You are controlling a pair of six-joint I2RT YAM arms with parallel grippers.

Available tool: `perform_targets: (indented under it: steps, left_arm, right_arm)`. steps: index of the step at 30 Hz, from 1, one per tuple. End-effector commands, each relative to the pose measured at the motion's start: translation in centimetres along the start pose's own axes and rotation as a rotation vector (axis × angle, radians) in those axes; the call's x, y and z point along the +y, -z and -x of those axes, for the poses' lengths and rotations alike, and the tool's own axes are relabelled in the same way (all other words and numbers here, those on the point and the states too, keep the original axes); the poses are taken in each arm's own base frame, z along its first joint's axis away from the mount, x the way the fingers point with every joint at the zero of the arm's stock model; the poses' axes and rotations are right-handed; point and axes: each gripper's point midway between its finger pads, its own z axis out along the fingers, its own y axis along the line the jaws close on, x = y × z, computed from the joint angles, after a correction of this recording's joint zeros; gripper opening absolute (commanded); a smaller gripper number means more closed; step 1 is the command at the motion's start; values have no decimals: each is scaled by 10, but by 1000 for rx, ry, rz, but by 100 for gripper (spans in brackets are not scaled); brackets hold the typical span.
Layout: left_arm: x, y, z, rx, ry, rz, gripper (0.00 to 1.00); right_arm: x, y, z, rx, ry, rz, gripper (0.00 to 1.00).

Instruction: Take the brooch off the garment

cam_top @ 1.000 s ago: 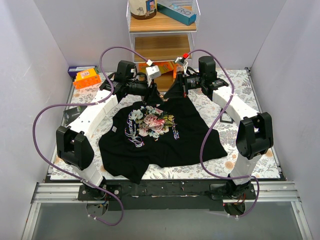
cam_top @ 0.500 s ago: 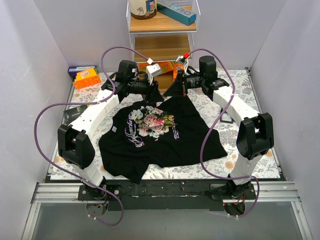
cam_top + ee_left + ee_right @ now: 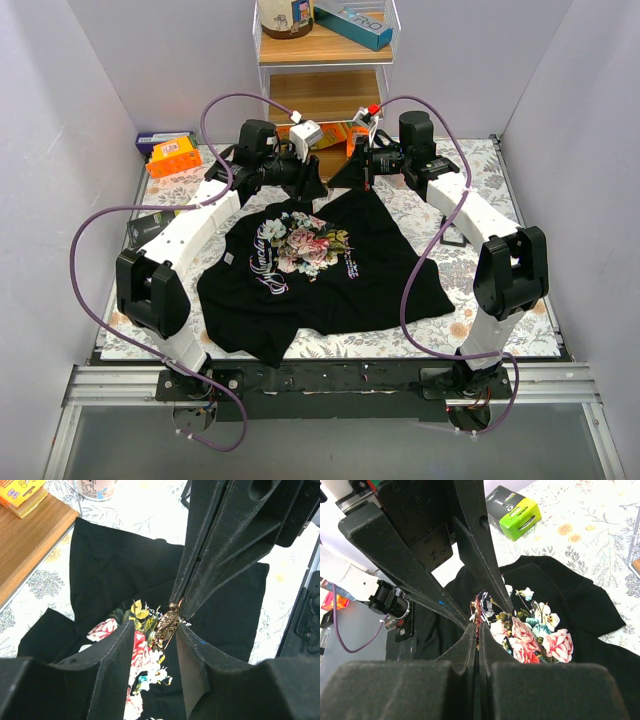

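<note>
The black T-shirt [image 3: 340, 285] with its rose print [image 3: 305, 245] lies spread on the table; it also shows in the left wrist view [image 3: 110, 570] and the right wrist view [image 3: 570, 600]. The brooch [image 3: 167, 624] is a small glittery gold-red pin; the right wrist view shows it edge-on [image 3: 481, 611]. My right gripper [image 3: 180, 607] is shut on it, held above the print near the collar [image 3: 479, 626]. My left gripper [image 3: 155, 630] is open, one finger on each side of the brooch. Both grippers meet at the back of the shirt [image 3: 327, 184]. I cannot tell whether the pin still catches the fabric.
A wooden shelf unit [image 3: 325, 95] stands right behind the grippers, with an orange box [image 3: 20, 492] on its lower board. An orange box [image 3: 174, 157] lies at the far left, a green box [image 3: 512, 512] on the left side of the floral tablecloth [image 3: 500, 170].
Both grippers have shifted slightly toward the back of the table, and the left one has opened a little. The shirt has barely moved.
</note>
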Motion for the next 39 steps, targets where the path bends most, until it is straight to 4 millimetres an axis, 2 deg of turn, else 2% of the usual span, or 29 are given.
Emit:
perform_targets:
  steps: [1, 2, 5, 10, 15, 19, 23, 26, 32, 35, 39]
  left_arm:
    - [21, 32, 58, -172, -110, 160, 38]
    - [19, 40, 63, -185, -128, 172, 38]
    - [14, 48, 60, -175, -163, 167, 41]
    - [-7, 60, 47, -141, -221, 95, 51]
    - [-14, 76, 24, -76, -243, 110, 56]
    - [-18, 78, 9, -49, -220, 97, 57]
    - [-28, 71, 2, -46, -230, 17, 59]
    - [-32, 58, -2, -51, -239, -43, 62]
    - [-33, 42, 11, -93, -224, -105, 64]
    - [-36, 35, 14, -99, -217, -151, 63]
    - [-35, 28, 15, -99, -205, -177, 57]
  right_arm:
    - [47, 5, 6, 31, -25, 124, 1]
    - [46, 6, 6, 30, -30, 119, 1]
    - [43, 6, 5, 31, -35, 118, 1]
    - [38, 6, 9, 25, -39, 113, 1]
    - [32, 7, 11, 20, -34, 105, 1]
    - [30, 5, 10, 22, -36, 109, 1]
    - [29, 4, 11, 23, -36, 115, 1]
    - [29, 4, 11, 24, -37, 122, 1]
    - [31, 3, 9, 30, -43, 137, 1]
    - [30, 3, 7, 31, -46, 137, 1]
    - [30, 2, 6, 32, -50, 140, 1]
